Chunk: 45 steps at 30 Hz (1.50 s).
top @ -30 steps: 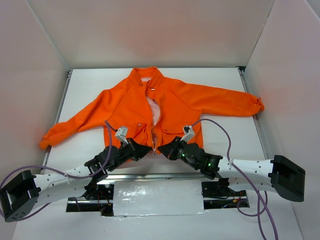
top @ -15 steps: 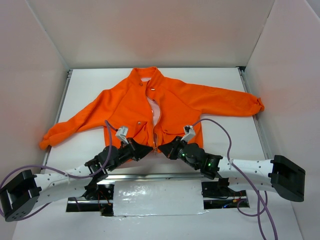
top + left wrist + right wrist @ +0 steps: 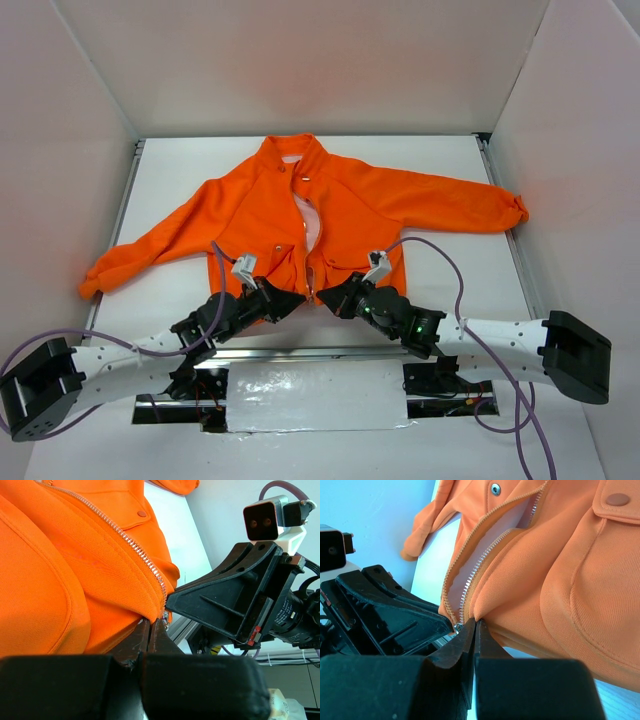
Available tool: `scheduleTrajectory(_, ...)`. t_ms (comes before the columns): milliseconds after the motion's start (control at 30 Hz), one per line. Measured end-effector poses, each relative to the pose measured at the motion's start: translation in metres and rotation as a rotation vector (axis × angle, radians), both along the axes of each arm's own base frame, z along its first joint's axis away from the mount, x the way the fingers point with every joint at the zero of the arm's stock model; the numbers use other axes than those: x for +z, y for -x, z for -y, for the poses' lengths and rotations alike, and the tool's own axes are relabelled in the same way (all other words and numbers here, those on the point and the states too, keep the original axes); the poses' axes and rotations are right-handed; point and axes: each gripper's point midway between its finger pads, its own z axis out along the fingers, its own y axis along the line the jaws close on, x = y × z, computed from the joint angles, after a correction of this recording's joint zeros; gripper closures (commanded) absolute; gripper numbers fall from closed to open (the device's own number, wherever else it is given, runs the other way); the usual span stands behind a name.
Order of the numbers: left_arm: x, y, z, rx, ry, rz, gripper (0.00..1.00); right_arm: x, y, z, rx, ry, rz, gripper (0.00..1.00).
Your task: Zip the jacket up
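Note:
The orange jacket (image 3: 330, 205) lies flat on the white table, collar far, sleeves spread, zipper (image 3: 311, 255) open over a pale lining. My left gripper (image 3: 296, 298) is shut on the jacket's bottom hem left of the zipper; in the left wrist view (image 3: 151, 625) its jaws pinch orange fabric beside the zipper teeth (image 3: 135, 547). My right gripper (image 3: 325, 297) is shut on the hem right of the zipper; in the right wrist view (image 3: 476, 622) it pinches a fabric fold next to the zipper's silver slider (image 3: 457, 626). The two grippers nearly touch.
White walls enclose the table on three sides. A metal rail (image 3: 300, 352) and a silver-taped plate (image 3: 315, 395) lie at the near edge between the arm bases. Purple cables (image 3: 445, 265) loop over both arms. The right sleeve end (image 3: 515, 210) reaches the right wall.
Both grippers have stayed in place at the zipper's bottom end; the hem looks the same. The rest of the jacket is unmoved.

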Motion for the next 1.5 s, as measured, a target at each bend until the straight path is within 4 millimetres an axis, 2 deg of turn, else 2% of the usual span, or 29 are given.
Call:
scheduleTrajectory(833,-0.013,0.005,0.001,-0.039,-0.083,0.005,1.0,-0.006,-0.001,-0.001,0.096,0.075,0.054,1.0)
scheduleTrajectory(1133,-0.023,0.004,0.002,-0.037,-0.101,-0.021,1.0,-0.018,-0.002,-0.006,0.106,0.076,0.019,1.0)
scheduleTrajectory(1267,-0.023,0.002,0.003,-0.021,-0.082,-0.042,1.0,-0.017,-0.004,-0.004,0.079,0.051,-0.004,1.0)
scheduleTrajectory(1500,-0.02,-0.001,-0.001,0.023,-0.029,-0.071,1.0,-0.005,-0.002,0.0,0.023,-0.091,-0.079,1.0)
